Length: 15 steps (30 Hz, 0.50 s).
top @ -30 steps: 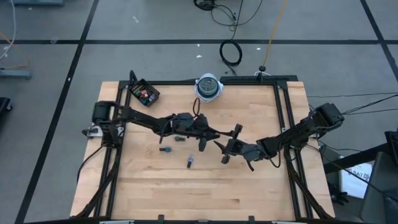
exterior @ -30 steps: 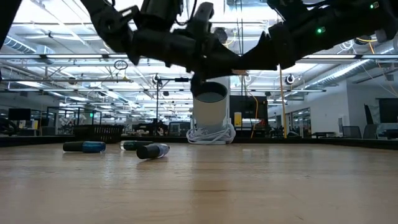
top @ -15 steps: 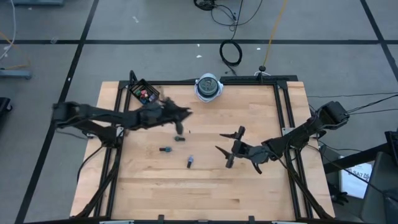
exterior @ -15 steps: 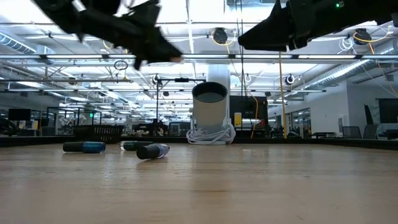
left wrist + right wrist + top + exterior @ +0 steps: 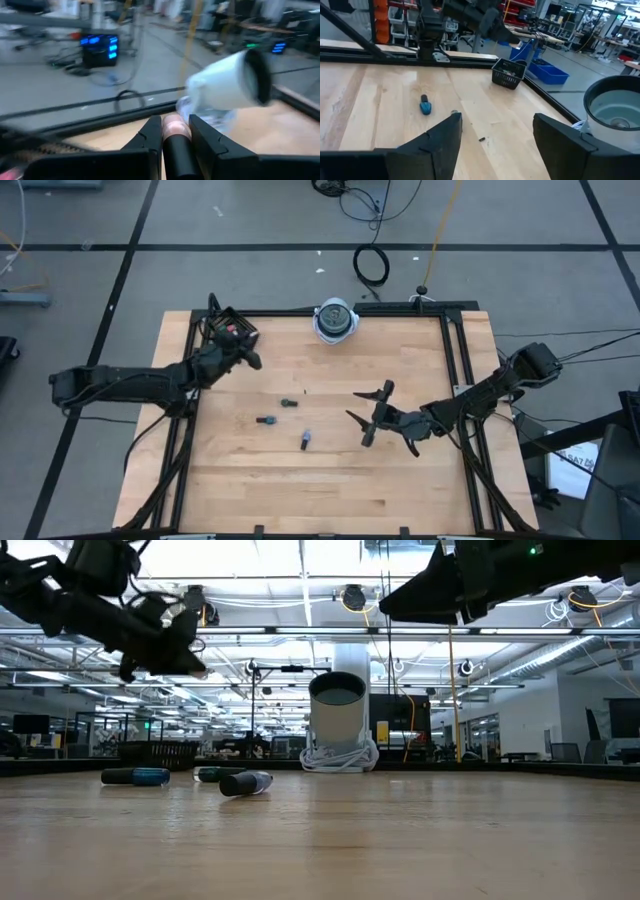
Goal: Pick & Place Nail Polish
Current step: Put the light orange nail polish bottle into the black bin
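My left gripper (image 5: pixel 248 358) hangs above the table's far left, just beside the small black box (image 5: pixel 231 330), and is shut on a pink nail polish bottle (image 5: pixel 175 129) with a dark cap. Three more bottles lie on their sides on the wood: one dark (image 5: pixel 288 402), one teal (image 5: pixel 266 421) and one bluish (image 5: pixel 305 441). They also show in the low view (image 5: pixel 243 783). My right gripper (image 5: pixel 373 416) is open and empty above the table's middle right; in its wrist view the teal bottle (image 5: pixel 425 107) lies farther off, left of its fingers. My left gripper pinches the pink bottle between its two fingers (image 5: pixel 151 134). The bottle lies along the fingers. Its pink glass end (image 5: pixel 174 125) reaches out at the fingertips and its dark cap (image 5: pixel 178 156) points back toward the wrist. The bottle is lifted clear of the table.
A round white-and-blue disc holder (image 5: pixel 336 320) stands at the far edge's middle; it is a white cylinder in the low view (image 5: pixel 338 726). The black box holds several bottles. A black frame rail (image 5: pixel 450 360) runs round the table top.
My left gripper has swung from the table's middle, close to my right gripper, toward the far left edge, to beside the black box, staying up in the air. My right gripper has stayed open and nearly still. The three bottles on the wood have not moved.
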Each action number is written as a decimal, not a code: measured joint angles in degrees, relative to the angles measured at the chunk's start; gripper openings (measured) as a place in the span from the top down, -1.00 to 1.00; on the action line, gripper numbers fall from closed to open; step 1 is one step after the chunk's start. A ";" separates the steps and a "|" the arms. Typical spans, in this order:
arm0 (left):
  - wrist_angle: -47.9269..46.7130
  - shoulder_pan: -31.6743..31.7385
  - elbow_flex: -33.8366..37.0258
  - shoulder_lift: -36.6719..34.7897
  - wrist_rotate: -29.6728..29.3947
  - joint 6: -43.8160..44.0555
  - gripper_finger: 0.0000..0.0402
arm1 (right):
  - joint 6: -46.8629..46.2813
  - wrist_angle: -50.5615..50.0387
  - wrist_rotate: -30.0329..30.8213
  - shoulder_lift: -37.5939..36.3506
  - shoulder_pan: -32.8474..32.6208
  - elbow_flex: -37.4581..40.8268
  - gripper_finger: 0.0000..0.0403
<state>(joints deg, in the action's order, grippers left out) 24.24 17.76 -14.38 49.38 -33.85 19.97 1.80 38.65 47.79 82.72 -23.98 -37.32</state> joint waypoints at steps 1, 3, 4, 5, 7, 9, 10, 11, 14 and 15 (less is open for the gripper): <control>-1.14 0.65 0.06 0.03 -0.78 0.44 0.74 | -0.53 -0.04 -0.02 0.00 0.12 0.00 -0.14; -3.21 1.86 0.07 0.10 -2.23 1.46 0.74 | -1.05 -0.09 -0.04 0.00 0.37 0.00 -0.13; -4.22 2.52 0.07 0.10 -3.17 1.63 0.74 | -1.11 -0.04 -0.02 0.00 0.37 0.00 -0.13; -5.47 3.16 0.07 0.10 -4.56 1.66 0.74 | -1.11 -0.04 -0.02 0.00 0.41 0.00 -0.12; -8.36 4.83 0.07 0.10 -8.55 1.53 0.74 | -1.13 -0.06 -0.04 0.00 0.39 0.00 -0.12; -11.13 6.74 0.07 0.10 -11.61 1.78 0.74 | -1.13 -0.04 -0.05 0.00 0.37 0.00 -0.12; -12.44 7.77 0.07 0.10 -12.13 2.42 0.74 | -1.13 0.01 -0.06 0.00 0.37 0.00 -0.12; -13.51 8.79 0.07 0.10 -12.24 3.19 0.74 | -1.13 0.07 -0.06 0.00 0.37 0.00 -0.12; -15.22 11.42 0.07 0.10 -12.24 6.20 0.74 | -1.13 0.11 -0.04 0.00 0.37 0.00 -0.12; -15.46 12.20 0.07 0.10 -12.22 7.00 0.71 | -1.13 0.11 -0.06 0.00 0.37 0.00 -0.12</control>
<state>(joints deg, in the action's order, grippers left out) 8.78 29.96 -14.31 49.47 -46.06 26.97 0.67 38.76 47.72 82.72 -23.62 -37.32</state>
